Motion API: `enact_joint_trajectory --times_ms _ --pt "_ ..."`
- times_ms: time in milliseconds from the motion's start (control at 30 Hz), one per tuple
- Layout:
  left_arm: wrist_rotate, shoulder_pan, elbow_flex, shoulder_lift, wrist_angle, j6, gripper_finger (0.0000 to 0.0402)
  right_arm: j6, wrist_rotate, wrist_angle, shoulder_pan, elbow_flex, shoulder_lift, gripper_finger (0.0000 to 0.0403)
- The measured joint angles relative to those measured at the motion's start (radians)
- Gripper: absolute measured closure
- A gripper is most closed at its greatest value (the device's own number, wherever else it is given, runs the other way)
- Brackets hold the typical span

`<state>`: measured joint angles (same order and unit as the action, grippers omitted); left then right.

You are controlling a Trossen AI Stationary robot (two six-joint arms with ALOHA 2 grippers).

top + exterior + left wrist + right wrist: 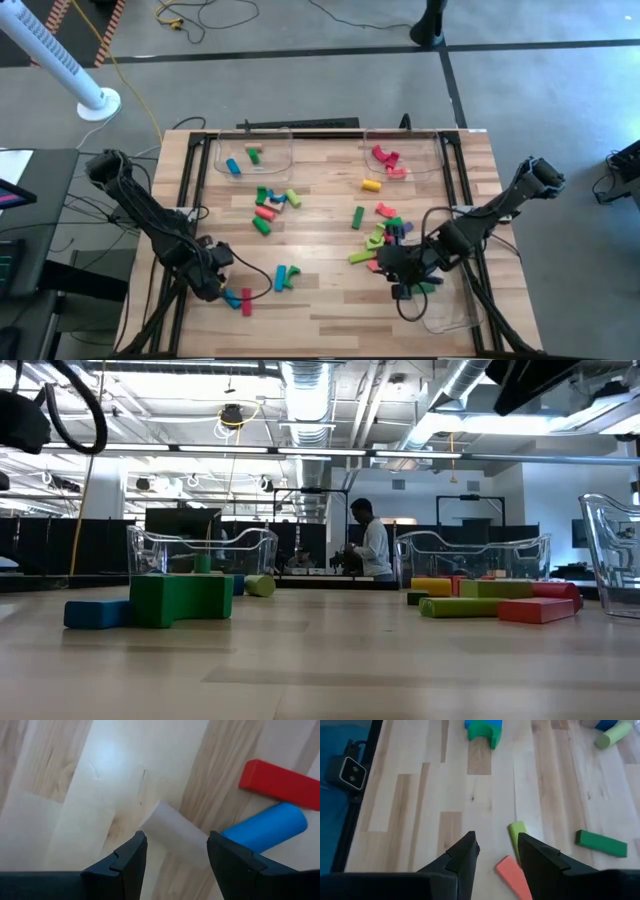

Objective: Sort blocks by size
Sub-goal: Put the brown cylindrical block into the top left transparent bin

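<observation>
High view: the blocks are seen scattered over the wooden surface [320, 290], with one cluster [272, 203] near the middle left, another [385, 235] at the right, a green-and-blue pair [284, 277] toward the front, and a few inside the two clear trays [252, 152] at the far edge. The left claw [222, 287] is lowered at the front left corner, just beside a blue cylinder [233, 297] and a red bar [247, 306]. In its wrist view the fingers [125, 862] are seen parted, with a plain wood-coloured block just ahead of them; the blue cylinder [265, 827] and red bar [280, 782] lie off to one side, touching each other. The right claw [408, 280] is held well above the table near the front edge of the right cluster. Its fingers [465, 855] are also parted and empty, with a light green bar [518, 837] and a salmon piece [512, 875] lying below one fingertip, and a dark green bar [601, 844] farther off. A person [372, 545] is seen standing in the room behind.
</observation>
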<state>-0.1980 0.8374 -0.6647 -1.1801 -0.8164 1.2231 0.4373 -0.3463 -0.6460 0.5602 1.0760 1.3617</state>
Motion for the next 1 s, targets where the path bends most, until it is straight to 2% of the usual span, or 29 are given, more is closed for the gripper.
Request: enact_joint_trajectory --times_ms 600,767,1000 --pt "-0.016 0.006 0.000 0.000 0.029 -0.009 0.0205 -0.001 0.000 0.022 -0.015 0.000 0.000 0.0232" --pt "-0.044 0.006 0.000 0.000 0.121 -0.151 0.0205 -0.004 0.000 0.032 -0.015 0.000 0.000 0.0232" --pt "-0.073 0.006 0.000 0.000 0.279 -0.486 0.0205 -0.004 0.000 0.034 -0.015 0.000 0.000 0.0232"
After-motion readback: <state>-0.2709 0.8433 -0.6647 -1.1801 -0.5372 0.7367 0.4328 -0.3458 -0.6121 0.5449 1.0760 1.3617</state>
